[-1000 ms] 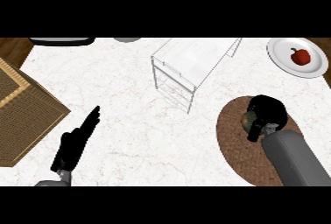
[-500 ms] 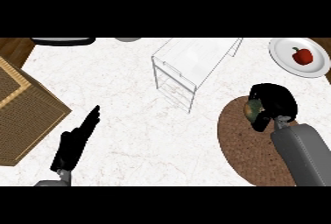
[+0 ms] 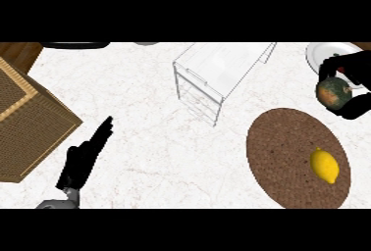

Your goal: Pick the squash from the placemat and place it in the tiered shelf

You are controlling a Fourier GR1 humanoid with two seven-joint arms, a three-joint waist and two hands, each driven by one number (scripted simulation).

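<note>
My right hand (image 3: 351, 74) is at the right edge of the head view, beyond the far end of the placemat, with its fingers curled round the squash (image 3: 331, 93), a round green and orange one. The squash is held off the brown oval placemat (image 3: 290, 147). The clear tiered shelf (image 3: 216, 73) stands to the hand's left at the counter's far middle. My left hand (image 3: 87, 157) rests open at the lower left, fingers straight.
A yellow lemon (image 3: 325, 165) lies on the placemat. A white plate (image 3: 319, 53) sits behind the right hand, partly hidden. A wicker basket (image 3: 25, 117) fills the left edge. A dark object (image 3: 72, 45) shows at the far left top.
The right hand has lifted the squash off the placemat and carried it up and toward the right edge, uncovering the lemon. The left hand has stayed put.
</note>
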